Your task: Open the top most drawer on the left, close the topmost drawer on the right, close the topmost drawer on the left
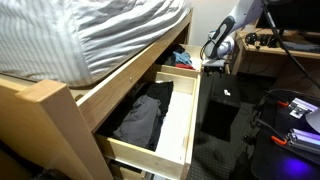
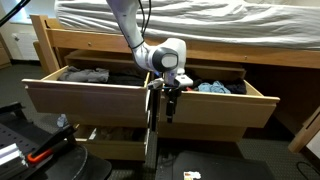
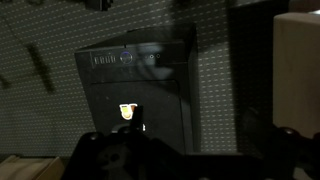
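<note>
Both top drawers under the bed stand open in an exterior view. The left drawer (image 2: pixel 85 98) holds grey and dark clothes; the right drawer (image 2: pixel 225 108) holds blue clothing. My gripper (image 2: pixel 170 112) hangs pointing down in front of the right drawer's left end, holding nothing that I can see. From the side, the left drawer (image 1: pixel 185 110) is near and the right drawer (image 1: pixel 185 70) is beyond it, with the gripper (image 1: pixel 213 52) in front of the right drawer. The wrist view is dark, and its fingers are too dim to read.
A black box (image 3: pixel 135 90) stands on the carpet below the gripper; it also shows in an exterior view (image 1: pixel 220 110). A lower drawer (image 2: pixel 115 148) sits under the left one. Equipment with red parts (image 1: pixel 292 108) lies on a black stand. A desk (image 1: pixel 275 50) stands behind the arm.
</note>
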Tool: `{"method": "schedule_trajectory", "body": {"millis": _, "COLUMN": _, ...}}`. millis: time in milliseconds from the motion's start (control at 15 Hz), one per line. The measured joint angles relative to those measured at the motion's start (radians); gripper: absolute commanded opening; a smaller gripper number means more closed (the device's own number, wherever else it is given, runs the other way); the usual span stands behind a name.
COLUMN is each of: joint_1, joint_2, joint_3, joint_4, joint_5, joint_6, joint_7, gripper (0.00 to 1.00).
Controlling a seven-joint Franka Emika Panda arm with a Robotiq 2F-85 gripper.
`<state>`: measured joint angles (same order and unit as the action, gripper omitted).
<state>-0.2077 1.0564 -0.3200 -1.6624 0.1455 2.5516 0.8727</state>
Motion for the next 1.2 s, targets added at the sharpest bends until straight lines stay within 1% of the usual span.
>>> {"method": "schedule_trajectory", "body": {"millis": 133, "joint_1": -0.011, "joint_2": 0.002, "joint_3": 0.010, "joint_4": 0.010, "joint_5": 0.015, "joint_6": 0.001, "joint_7": -0.017, "gripper": 1.00}}
{"method": "schedule_trajectory", "body": {"millis": 200, "joint_1": -0.007, "joint_2": 0.005, "joint_3": 0.013, "joint_4": 0.029, "joint_5": 0.007, "joint_6": -0.010, "joint_7": -0.018, "gripper": 1.00}}
{"method": "schedule_trajectory", "body": {"millis": 267, "joint_1": 0.013, "joint_2": 0.012, "joint_3": 0.003, "joint_4": 0.051, "joint_5": -0.013, "joint_6": -0.013, "joint_7": -0.010, "gripper": 1.00}}
{"method": "schedule_trajectory", "body": {"millis": 400, "joint_1": 0.106, "joint_2": 0.028, "joint_3": -0.042, "joint_4": 0.083, "joint_5": -0.060, "joint_6": 0.003, "joint_7": 0.067, "gripper": 1.00}}
{"method": "schedule_trajectory", "body": {"millis": 533, "joint_1": 0.227, "joint_2": 0.038, "joint_3": -0.087, "joint_4": 0.101, "joint_5": -0.114, "joint_6": 0.018, "joint_7": 0.165, "gripper": 1.00}}
{"method": "schedule_trajectory", "body": {"millis": 667, "joint_1": 0.342, "joint_2": 0.059, "joint_3": -0.125, "joint_4": 0.143, "joint_5": -0.174, "joint_6": 0.020, "joint_7": 0.269, "gripper": 1.00}}
{"method": "schedule_trajectory", "body": {"millis": 733, "joint_1": 0.394, "joint_2": 0.077, "joint_3": -0.143, "joint_4": 0.177, "joint_5": -0.202, "joint_6": 0.016, "joint_7": 0.324, "gripper": 1.00}}
{"method": "schedule_trajectory", "body": {"millis": 800, "joint_1": 0.422, "joint_2": 0.087, "joint_3": -0.148, "joint_4": 0.197, "joint_5": -0.206, "joint_6": 0.008, "joint_7": 0.351, "gripper": 1.00}}
{"method": "schedule_trajectory", "body": {"millis": 933, "joint_1": 0.428, "joint_2": 0.088, "joint_3": -0.146, "joint_4": 0.192, "joint_5": -0.206, "joint_6": 0.004, "joint_7": 0.355, "gripper": 1.00}}
{"method": "schedule_trajectory", "body": {"millis": 1067, "joint_1": 0.399, "joint_2": 0.088, "joint_3": -0.146, "joint_4": 0.191, "joint_5": -0.207, "joint_6": 0.006, "joint_7": 0.349, "gripper": 1.00}}
{"method": "schedule_trajectory", "body": {"millis": 1200, "joint_1": 0.390, "joint_2": 0.088, "joint_3": -0.149, "joint_4": 0.192, "joint_5": -0.214, "joint_6": -0.002, "joint_7": 0.362, "gripper": 1.00}}
